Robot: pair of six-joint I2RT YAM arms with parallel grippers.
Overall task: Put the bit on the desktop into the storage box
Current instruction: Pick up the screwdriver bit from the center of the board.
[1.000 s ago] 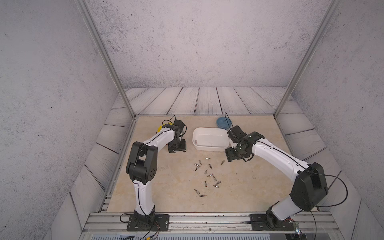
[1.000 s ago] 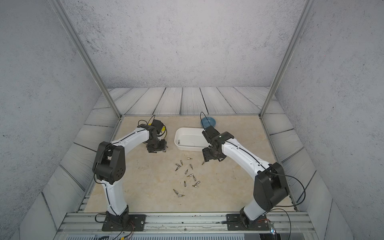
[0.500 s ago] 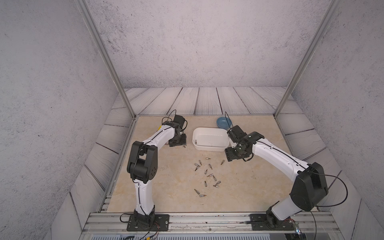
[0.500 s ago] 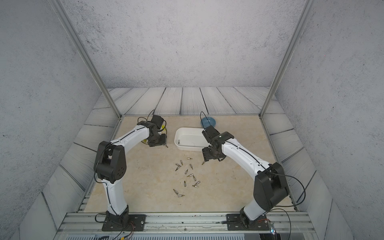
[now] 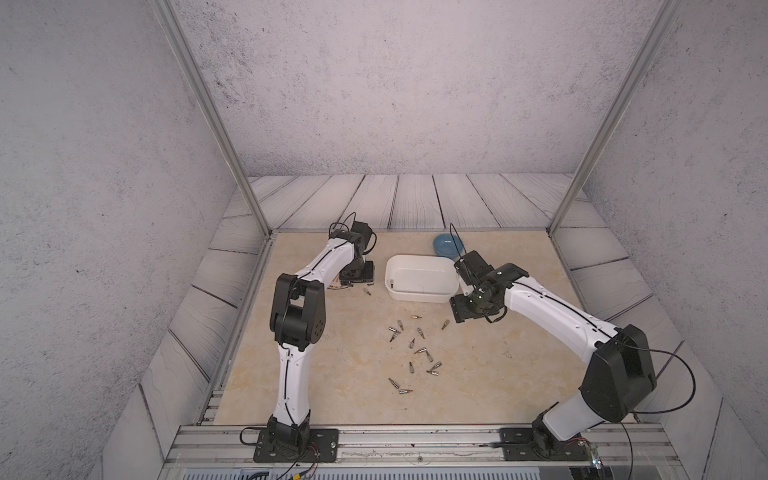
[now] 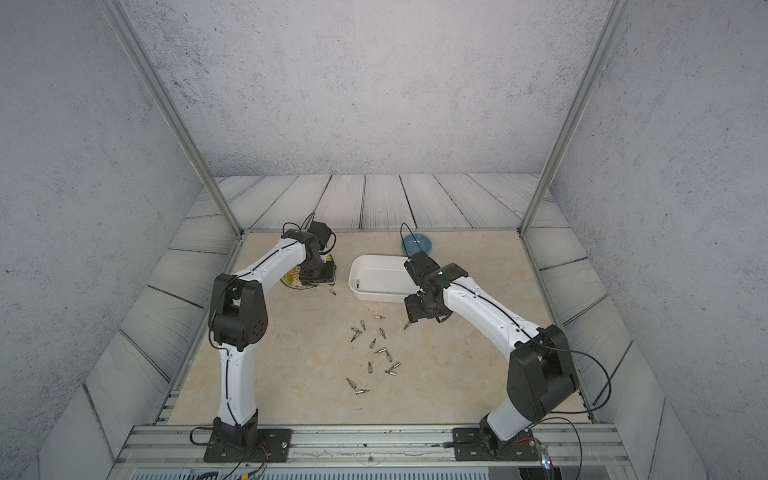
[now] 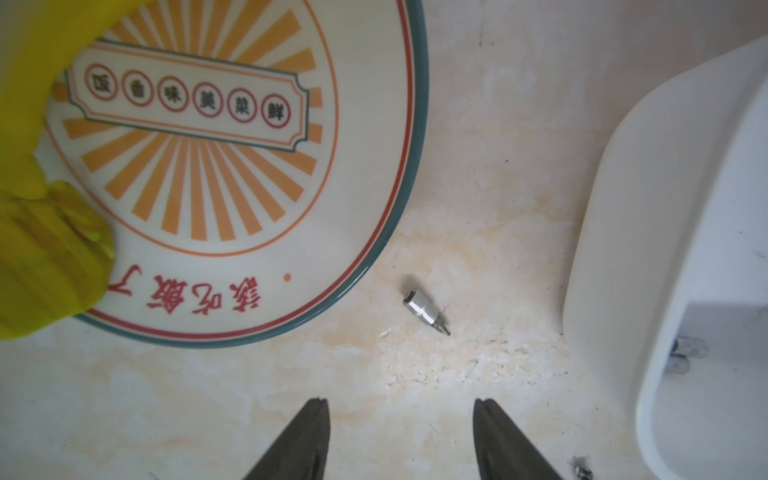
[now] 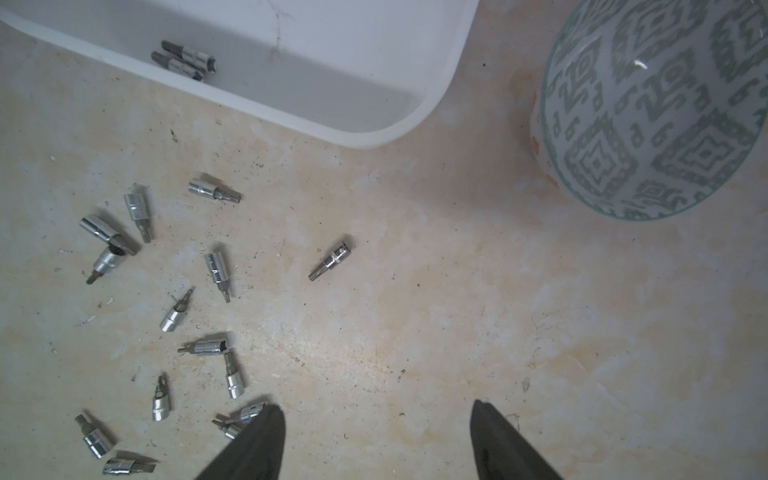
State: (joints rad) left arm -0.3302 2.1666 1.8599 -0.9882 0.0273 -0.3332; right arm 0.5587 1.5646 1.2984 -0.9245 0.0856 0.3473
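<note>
Clock read from a top view, 12 at the far wall. The beige marble desk (image 5: 332, 365) is seen in both top views. The white storage box (image 5: 419, 296) is set centre-rear, with two bits (image 8: 185, 58) already inside. A printed plate (image 7: 232, 166) is placed at 9 o'clock of the box, under the left arm. A grey-green patterned bowl (image 8: 648, 116) is caught by the right wrist camera only.

The left end effector (image 7: 401, 403) is held open and empty over bare desk between plate and box. The right end effector (image 8: 376, 407) is also open and empty, at 4 o'clock of the box.

A loose cluster of chrome socket bits (image 5: 420, 350) is scattered at 6 o'clock of the box. A lone bit (image 7: 426, 311) is lying flat at 5 o'clock of the left end effector, just beside the plate rim but not touching it. Its long axis is oblique to the jaw line, driver tip turned boxward.

The left arm is judged nearer, and a wrist turn is likely needed. Room is tight plate-side and open elsewhere.
</note>
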